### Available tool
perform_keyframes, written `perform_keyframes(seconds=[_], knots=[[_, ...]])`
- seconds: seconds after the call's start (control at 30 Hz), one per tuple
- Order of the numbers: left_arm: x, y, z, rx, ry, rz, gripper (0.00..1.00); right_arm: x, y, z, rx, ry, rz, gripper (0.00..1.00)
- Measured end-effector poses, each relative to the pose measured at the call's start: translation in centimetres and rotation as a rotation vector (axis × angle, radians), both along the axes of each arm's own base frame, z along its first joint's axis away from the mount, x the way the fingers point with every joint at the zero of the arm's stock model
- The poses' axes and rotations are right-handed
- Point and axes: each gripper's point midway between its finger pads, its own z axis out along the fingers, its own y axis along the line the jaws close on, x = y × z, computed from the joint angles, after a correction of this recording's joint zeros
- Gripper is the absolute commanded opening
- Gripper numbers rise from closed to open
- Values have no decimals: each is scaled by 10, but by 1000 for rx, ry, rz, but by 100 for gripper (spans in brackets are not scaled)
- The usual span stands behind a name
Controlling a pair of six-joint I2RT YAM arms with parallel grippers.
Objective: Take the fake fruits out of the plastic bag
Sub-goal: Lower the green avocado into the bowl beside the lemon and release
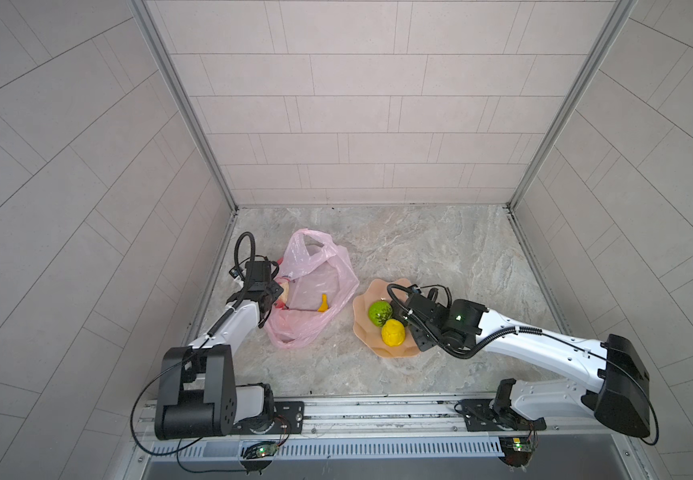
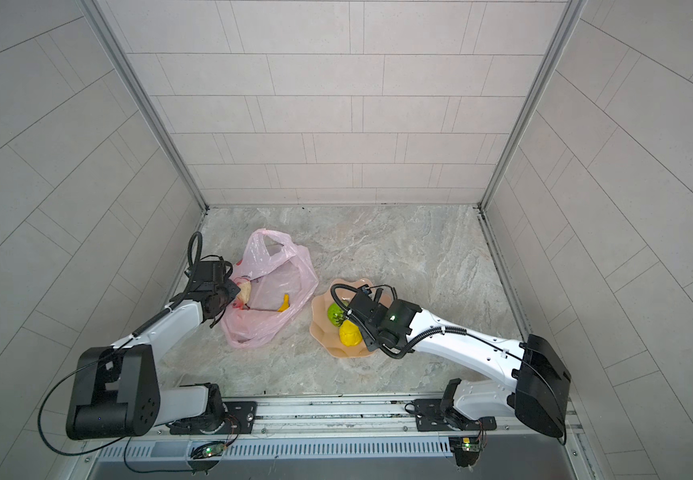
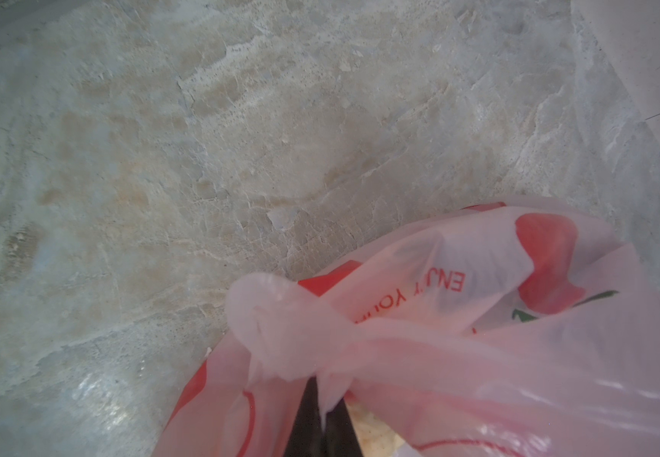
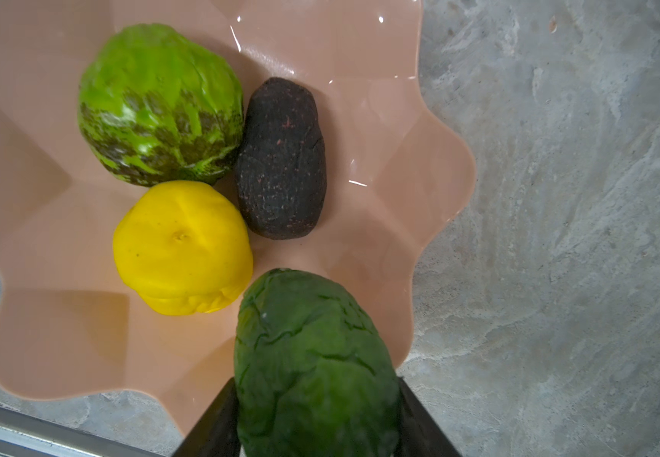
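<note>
The pink plastic bag (image 1: 315,286) (image 2: 272,286) lies crumpled at the left, its mouth held up. My left gripper (image 1: 273,296) (image 3: 326,415) is shut on a bunched strip of the bag's rim (image 3: 320,356). Inside the bag lie a yellow banana (image 1: 323,303) (image 2: 284,303) and a cream knobbly fruit (image 1: 284,293) (image 3: 375,431). My right gripper (image 4: 316,382) is shut on a dark green ball (image 4: 316,356), held over the near rim of the peach dish (image 4: 419,178). In the dish rest a light green ball (image 4: 158,103) (image 1: 379,313), a bumpy yellow fruit (image 4: 182,245) (image 1: 392,332) and a dark fruit (image 4: 280,158).
The scalloped peach dish (image 1: 363,303) (image 2: 319,328) sits right of the bag on the marbled floor. Tiled walls close in the left, back and right. A metal rail (image 1: 378,411) with both arm bases runs along the front.
</note>
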Motion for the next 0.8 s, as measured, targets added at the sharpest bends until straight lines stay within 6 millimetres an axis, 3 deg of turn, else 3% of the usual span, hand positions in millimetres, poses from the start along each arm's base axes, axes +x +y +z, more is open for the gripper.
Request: perform_keyframes(seconds=[0.3, 0.8], knots=[[0, 0, 0, 1, 0, 0, 2, -1, 5, -26, -58, 68, 7, 55], [0, 1, 0, 6, 0, 4, 2, 11, 9, -33, -113, 46, 5, 59]])
